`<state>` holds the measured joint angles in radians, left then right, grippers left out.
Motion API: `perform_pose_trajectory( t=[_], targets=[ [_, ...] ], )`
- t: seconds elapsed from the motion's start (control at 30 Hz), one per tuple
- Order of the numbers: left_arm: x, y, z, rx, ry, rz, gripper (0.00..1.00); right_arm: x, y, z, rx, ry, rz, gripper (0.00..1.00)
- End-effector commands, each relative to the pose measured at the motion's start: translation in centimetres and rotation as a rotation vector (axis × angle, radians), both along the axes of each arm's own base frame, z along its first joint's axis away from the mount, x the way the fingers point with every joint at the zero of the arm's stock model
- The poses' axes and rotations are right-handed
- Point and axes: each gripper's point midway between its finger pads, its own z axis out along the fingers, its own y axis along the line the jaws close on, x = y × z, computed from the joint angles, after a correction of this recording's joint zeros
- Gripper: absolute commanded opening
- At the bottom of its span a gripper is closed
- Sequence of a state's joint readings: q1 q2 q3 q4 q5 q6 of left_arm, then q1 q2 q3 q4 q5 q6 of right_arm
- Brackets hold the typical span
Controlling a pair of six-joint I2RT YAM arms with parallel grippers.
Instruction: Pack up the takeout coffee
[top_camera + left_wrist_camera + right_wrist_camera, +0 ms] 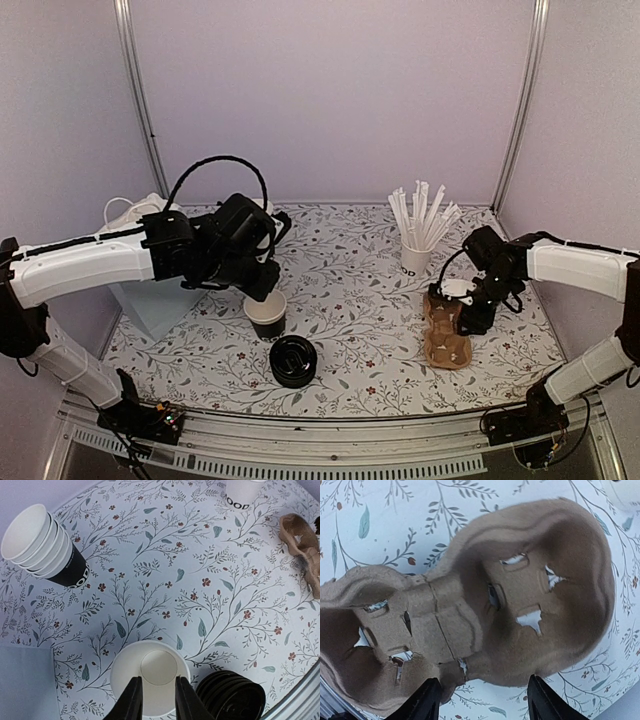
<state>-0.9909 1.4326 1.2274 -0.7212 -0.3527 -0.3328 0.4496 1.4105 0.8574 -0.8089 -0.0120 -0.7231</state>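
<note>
The flower-patterned counter [350,290] carries everything, and both arms reach in over it from the near edge. The left arm hangs over the middle-left of the counter and the right arm over the right side, which looks like a division of work: one takes the drink, the other the packaging.

The brown pulp carrier [520,595] lies flat on the right with its wells up. The right tool [484,682] is released, its fingers spread wide beside the middle of the carrier's right edge, probably to steady it or shift it.

The takeout coffee cup [267,318] stands upright and uncovered at centre-left, well apart from the carrier. The left tool [157,680] hovers over the cup's near rim with its fingers [134,700] slightly parted and clamping nothing; I judge it is lining up for a grasp.

The black lid [232,697] sits just beside the cup, not yet fitted, handy for capping.

Off to the side are a tilted stack of cups [45,545] and a straw cup [415,258].
</note>
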Motion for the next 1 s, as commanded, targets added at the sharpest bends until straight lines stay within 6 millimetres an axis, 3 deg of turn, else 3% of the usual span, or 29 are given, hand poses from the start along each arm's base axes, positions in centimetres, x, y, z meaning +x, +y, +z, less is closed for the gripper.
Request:
perform_pose_trajectory(
  t=[0.0,0.17,0.4,0.57,0.97],
  targets=[
    [0.5,0.3,0.6,-0.017,-0.026,0.008,0.26,0.7,-0.2,2.9,0.117,-0.027,-0.043,0.62],
    [0.5,0.3,0.6,-0.018,-0.025,0.01,0.26,3.4,-1.4,4.7,0.226,-0.087,-0.216,0.61],
    [0.5,0.2,0.2,-0.008,-0.019,0.007,0.26,6.5,-3.2,3.5,0.345,-0.019,-0.458,0.48],
    [0.4,0.5,0.2,-0.008,-0.017,0.013,0.26,7.2,-2.5,3.0,0.416,0.038,-0.485,0.39],
    [0.1,0.5,0.1,-0.019,-0.003,0.008,0.26,8.0,-2.3,0.7,0.489,0.177,-0.581,0.36]
  ],
)
